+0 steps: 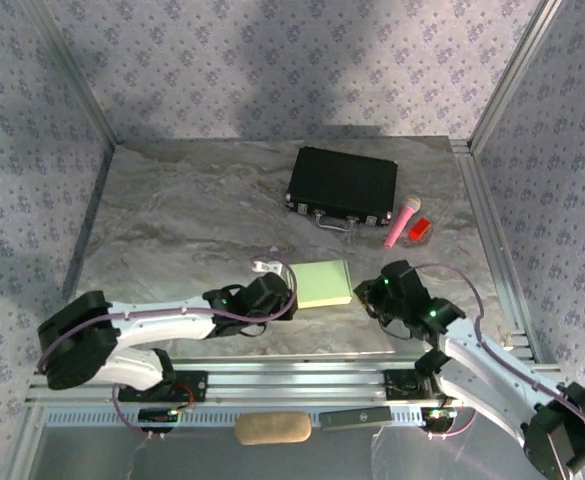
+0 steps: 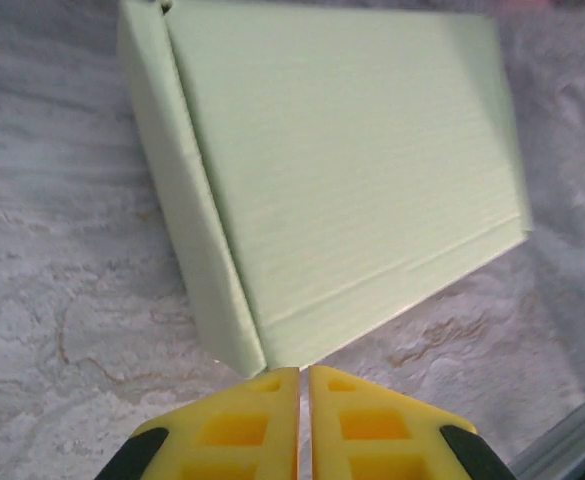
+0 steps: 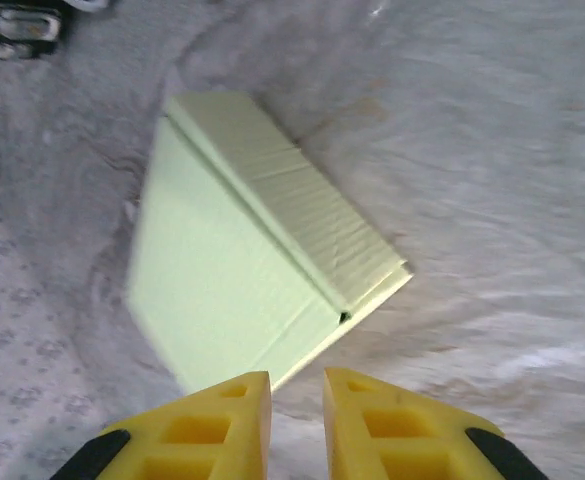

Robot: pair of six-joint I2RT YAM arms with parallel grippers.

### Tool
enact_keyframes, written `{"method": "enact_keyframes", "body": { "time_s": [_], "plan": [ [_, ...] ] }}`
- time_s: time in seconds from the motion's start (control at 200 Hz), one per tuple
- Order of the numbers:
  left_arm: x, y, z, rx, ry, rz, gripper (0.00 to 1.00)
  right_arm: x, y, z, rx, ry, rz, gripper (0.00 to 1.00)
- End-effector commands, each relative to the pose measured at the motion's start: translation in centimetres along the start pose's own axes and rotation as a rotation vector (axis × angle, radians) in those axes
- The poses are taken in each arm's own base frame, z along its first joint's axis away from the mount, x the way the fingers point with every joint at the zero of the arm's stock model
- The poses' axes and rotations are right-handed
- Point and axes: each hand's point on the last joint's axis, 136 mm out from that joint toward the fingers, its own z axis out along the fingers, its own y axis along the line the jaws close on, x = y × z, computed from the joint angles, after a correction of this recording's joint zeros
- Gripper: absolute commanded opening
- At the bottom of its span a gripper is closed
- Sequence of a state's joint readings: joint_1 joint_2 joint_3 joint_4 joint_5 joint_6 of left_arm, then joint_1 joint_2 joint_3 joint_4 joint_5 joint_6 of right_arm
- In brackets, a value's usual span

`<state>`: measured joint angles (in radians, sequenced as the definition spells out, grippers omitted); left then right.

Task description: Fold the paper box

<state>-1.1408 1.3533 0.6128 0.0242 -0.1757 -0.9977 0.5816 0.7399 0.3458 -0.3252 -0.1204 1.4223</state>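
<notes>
The paper box (image 1: 323,283) lies closed and flat on the marble table, a pale yellow-green rectangular box between my two grippers. My left gripper (image 1: 293,291) sits at its left edge. In the left wrist view the yellow jaws (image 2: 304,372) are shut with nothing between them, tips right at the near corner of the box (image 2: 352,170). My right gripper (image 1: 368,291) is just right of the box. In the right wrist view its jaws (image 3: 297,378) stand slightly apart and empty, a short way from the box's (image 3: 222,280) near edge.
A black case (image 1: 344,185) with a metal handle lies at the back of the table. A pink microphone-shaped toy (image 1: 404,220) and a small red object (image 1: 419,229) lie right of it. A small white piece (image 1: 265,266) is part of the left wrist.
</notes>
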Motion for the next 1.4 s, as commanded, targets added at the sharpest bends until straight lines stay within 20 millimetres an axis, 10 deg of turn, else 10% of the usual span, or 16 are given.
{"method": "enact_keyframes", "body": {
  "time_s": [0.0,0.335,0.4,0.435,0.49,0.685,0.979,1.114,1.394],
  "plan": [
    [0.6,-0.7,1.1,-0.032,-0.016,0.019,0.11,0.7,-5.5,0.4,0.121,0.020,-0.030,0.23],
    [-1.1,-1.4,1.6,-0.026,-0.029,0.005,0.17,-0.5,-2.9,0.8,0.107,0.023,-0.091,0.37],
    [-3.0,-1.1,0.2,-0.013,-0.055,-0.009,0.40,-1.3,-1.6,-0.3,0.155,0.000,-0.188,0.57],
    [-4.3,-0.8,-0.9,-0.014,-0.075,-0.012,0.56,-2.3,-0.1,-1.5,0.170,-0.055,-0.259,0.95],
    [-6.6,-0.2,-3.1,-0.013,-0.121,-0.010,0.99,-4.4,1.0,-4.5,0.262,-0.195,-0.388,0.99],
    [-13.5,5.7,-10.2,-0.067,-0.246,-0.060,1.00,-9.9,4.6,-12.4,0.440,-0.506,-0.592,0.99],
    [-17.1,15.3,-17.8,-0.407,-0.484,-0.147,1.00,-14.7,5.6,-17.0,0.587,-0.816,-0.606,0.99],
    [-16.3,19.5,-19.1,-0.621,-0.561,-0.215,1.00,-16.2,4.4,-15.1,0.562,-0.853,-0.704,0.99],
    [-18.1,20.9,-17.6,-0.691,-0.656,0.093,1.00,-18.1,0.3,-12.7,0.434,-1.055,-0.775,0.99]
  ]
}}
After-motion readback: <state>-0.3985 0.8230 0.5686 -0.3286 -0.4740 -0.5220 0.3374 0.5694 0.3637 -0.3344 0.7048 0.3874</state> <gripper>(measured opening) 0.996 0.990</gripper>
